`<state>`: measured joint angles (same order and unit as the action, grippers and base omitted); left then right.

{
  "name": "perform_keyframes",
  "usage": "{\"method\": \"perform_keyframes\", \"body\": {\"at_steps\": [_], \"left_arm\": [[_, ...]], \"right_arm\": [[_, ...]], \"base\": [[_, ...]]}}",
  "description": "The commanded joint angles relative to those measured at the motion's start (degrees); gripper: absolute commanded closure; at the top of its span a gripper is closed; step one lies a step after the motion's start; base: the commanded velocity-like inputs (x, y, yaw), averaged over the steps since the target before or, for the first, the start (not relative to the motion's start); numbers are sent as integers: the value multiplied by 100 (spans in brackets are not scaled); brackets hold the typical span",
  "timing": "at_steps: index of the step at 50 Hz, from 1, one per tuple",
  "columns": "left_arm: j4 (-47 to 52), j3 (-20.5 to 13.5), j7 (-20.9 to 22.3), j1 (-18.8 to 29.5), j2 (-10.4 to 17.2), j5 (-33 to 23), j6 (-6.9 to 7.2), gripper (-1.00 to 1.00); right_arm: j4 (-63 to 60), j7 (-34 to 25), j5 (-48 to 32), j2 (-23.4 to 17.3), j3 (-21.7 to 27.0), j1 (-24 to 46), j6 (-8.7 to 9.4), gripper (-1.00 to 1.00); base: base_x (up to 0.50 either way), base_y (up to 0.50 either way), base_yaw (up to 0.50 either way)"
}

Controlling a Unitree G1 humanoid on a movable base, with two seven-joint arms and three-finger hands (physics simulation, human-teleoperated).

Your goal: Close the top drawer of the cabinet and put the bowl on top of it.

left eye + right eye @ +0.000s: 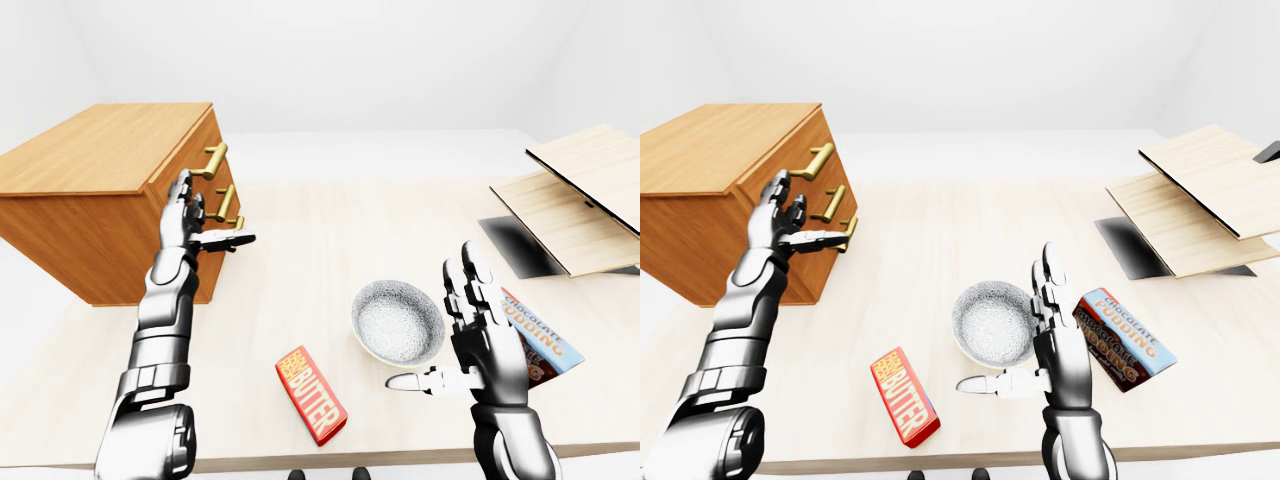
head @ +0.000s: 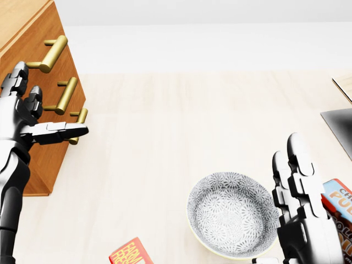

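Observation:
A wooden cabinet with three brass-handled drawers stands at the left of the table. My left hand is open, its fingers upright and laid against the drawer fronts below the top drawer's handle, thumb pointing right. The top drawer's front looks almost level with the two lower ones. A grey patterned bowl sits upright on the table near the bottom of the head view. Just right of the bowl's rim, my right hand stands open with nothing in it.
A red butter box lies left of the bowl near the table's bottom edge. A chocolate pudding box lies behind my right hand. Wooden boards and a dark sheet sit at the right.

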<state>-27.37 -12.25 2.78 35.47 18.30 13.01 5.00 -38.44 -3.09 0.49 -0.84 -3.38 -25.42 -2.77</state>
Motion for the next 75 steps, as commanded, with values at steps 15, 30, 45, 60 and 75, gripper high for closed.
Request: {"method": "perform_keyframes", "body": {"at_steps": [15,30,45,60,75], "left_arm": [[52,-225,-123,-8,251,338,0,-100],[-58,-238,-163,48,301,472,0,-100],[2960,191,12,-1242,-510,-50,0,-100],[5409,834,261,-2255,-1107,-895,0,-100],[7539,2142,603,-3801,-1585,-1871,0,-100]], "right_arm": [[-5,8,-7,-10,-14,-12,-13,-100],[46,-2,-7,-11,-14,46,21,-100],[23,13,-26,2,-11,42,39,-100],[-45,29,11,-24,6,26,91,-100],[-191,-40,42,26,55,-73,105,-100]], "base": [[0,0,0],[0,0,0],[0,0,0],[0,0,0],[0,0,0]]}}
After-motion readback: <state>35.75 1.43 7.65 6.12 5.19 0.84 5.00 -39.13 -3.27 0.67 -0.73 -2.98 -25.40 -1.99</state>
